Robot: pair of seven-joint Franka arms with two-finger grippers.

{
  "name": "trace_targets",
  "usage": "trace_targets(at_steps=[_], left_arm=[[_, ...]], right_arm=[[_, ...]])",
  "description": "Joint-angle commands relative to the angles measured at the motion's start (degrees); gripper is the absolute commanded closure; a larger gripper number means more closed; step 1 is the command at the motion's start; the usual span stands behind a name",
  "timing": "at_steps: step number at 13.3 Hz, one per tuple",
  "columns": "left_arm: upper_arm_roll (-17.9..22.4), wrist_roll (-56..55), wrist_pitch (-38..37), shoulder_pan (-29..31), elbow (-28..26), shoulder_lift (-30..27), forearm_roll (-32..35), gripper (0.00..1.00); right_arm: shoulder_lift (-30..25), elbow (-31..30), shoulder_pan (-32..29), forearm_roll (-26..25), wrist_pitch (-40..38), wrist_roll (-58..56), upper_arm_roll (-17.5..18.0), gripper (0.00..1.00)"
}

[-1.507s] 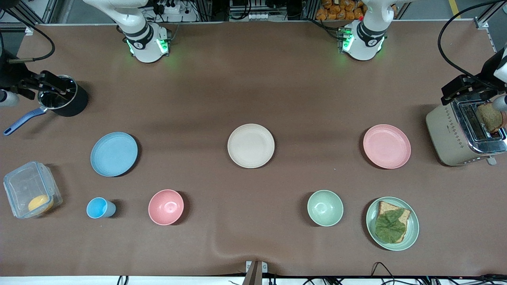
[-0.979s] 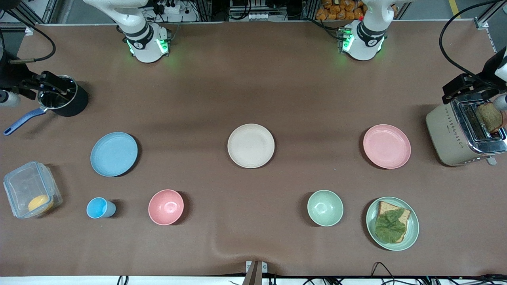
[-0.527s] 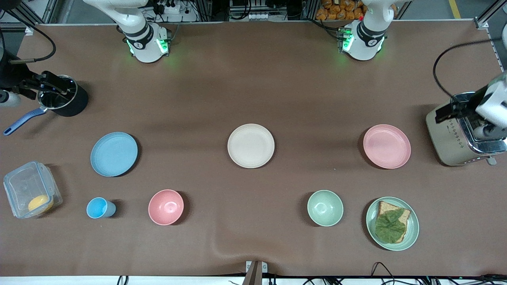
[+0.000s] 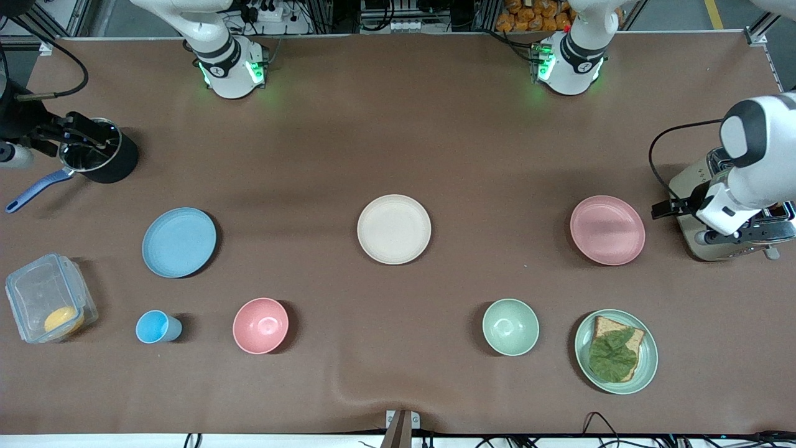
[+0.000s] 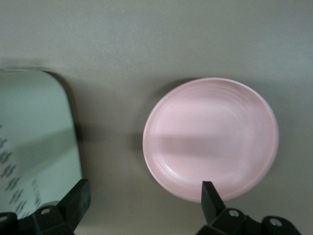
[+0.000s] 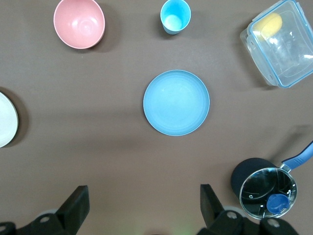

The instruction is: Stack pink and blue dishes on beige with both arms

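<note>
The pale pink plate (image 4: 607, 229) lies toward the left arm's end of the table, the beige plate (image 4: 393, 229) in the middle and the light blue plate (image 4: 179, 242) toward the right arm's end. My left gripper (image 4: 675, 207) hangs open over the gap between the toaster and the pink plate. In the left wrist view the left gripper (image 5: 144, 205) is empty, one finger over the rim of the pink plate (image 5: 210, 139). My right gripper (image 4: 84, 134) waits high over the black pot. It is open (image 6: 143, 208), with the blue plate (image 6: 176, 102) and the beige plate's edge (image 6: 6, 120) far below.
A toaster (image 4: 687, 239) stands beside the pink plate. A pink bowl (image 4: 260, 325), blue cup (image 4: 157, 326), green bowl (image 4: 510, 326) and green plate (image 4: 651, 358) with bread line the near side. A black pot (image 4: 109, 163) and clear container (image 4: 50, 298) sit at the right arm's end.
The left arm has swung from over the toaster down toward the pink plate, and now covers the toaster's top. The right arm and all plates have stayed put.
</note>
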Motion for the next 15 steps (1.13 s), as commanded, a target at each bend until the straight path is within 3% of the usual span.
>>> trace_targets(at_steps=[1, 3, 5, 12, 15], left_arm=[[-0.2, 1.2, 9.4, 1.6, -3.3, 3.8, -1.4, 0.0], [-0.2, 1.2, 16.0, 2.0, -5.8, 6.2, -1.4, 0.0], [-0.2, 1.2, 17.9, 2.1, -6.6, 7.4, -1.3, 0.02], [-0.2, 1.3, 19.9, 3.6, -6.7, 9.9, -0.6, 0.58], [-0.4, 1.3, 19.9, 3.5, -6.6, 9.8, -0.6, 1.0]], right_arm=[[-1.6, -1.5, -0.7, 1.2, 0.4, -0.9, 0.2, 0.0], [-1.6, -2.1, -0.7, 1.2, 0.6, -0.9, 0.2, 0.0], [-1.7, -2.2, -0.7, 1.2, 0.6, -0.8, 0.2, 0.0], [-1.6, -2.2, -0.7, 1.2, 0.7, -0.9, 0.2, 0.0], [-1.5, -5.7, -2.5, 1.2, 3.3, -0.9, 0.2, 0.0]])
